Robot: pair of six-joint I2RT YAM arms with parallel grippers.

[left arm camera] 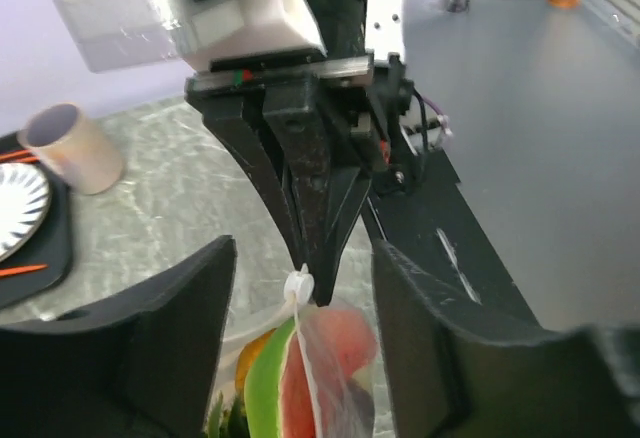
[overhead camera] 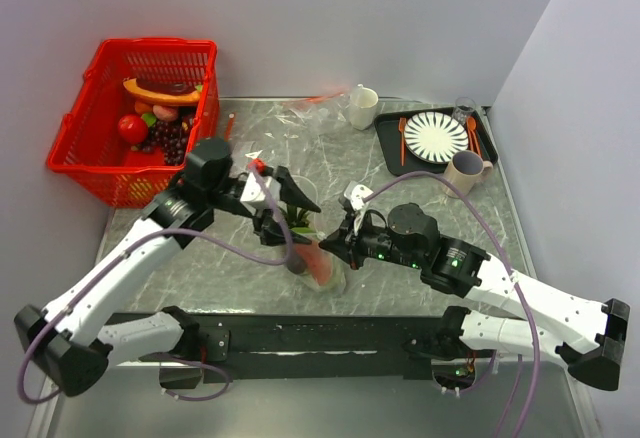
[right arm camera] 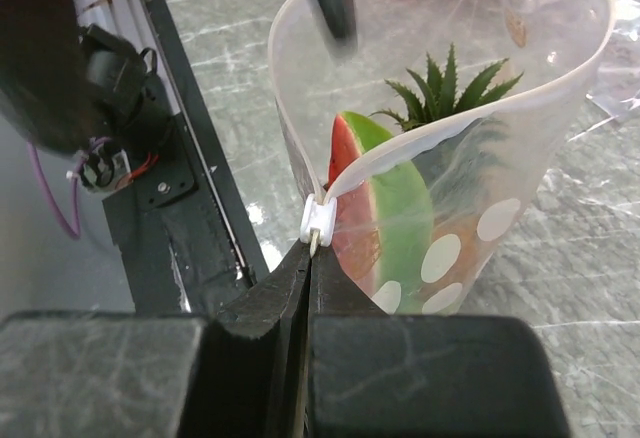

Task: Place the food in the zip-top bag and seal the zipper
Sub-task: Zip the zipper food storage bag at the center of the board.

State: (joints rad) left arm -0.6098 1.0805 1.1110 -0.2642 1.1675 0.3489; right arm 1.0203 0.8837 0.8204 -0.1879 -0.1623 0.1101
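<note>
The zip-top bag (right arm camera: 520, 198) stands upright at mid-table, clear with white dots, its mouth gaping. Inside it is the food: a red slice with a green rind (right arm camera: 395, 208) and a dark-green spiky tuft (right arm camera: 445, 88). The zipper (right arm camera: 470, 118) runs round the mouth to a white slider (right arm camera: 316, 222) at the near end. My right gripper (right arm camera: 310, 250) is shut on the bag's edge just below that slider. My left gripper (left arm camera: 303, 268) hangs over the same end (overhead camera: 295, 208), its fingers (left arm camera: 180, 338) apart above the slider (left arm camera: 298, 286), touching nothing.
A red basket (overhead camera: 110, 88) with more toy food sits at the back left. A black tray (overhead camera: 390, 148) with a striped plate, a white cup (overhead camera: 362, 108) and a beige mug (overhead camera: 463, 170) stand at the back right. Another clear bag (overhead camera: 310, 108) lies behind.
</note>
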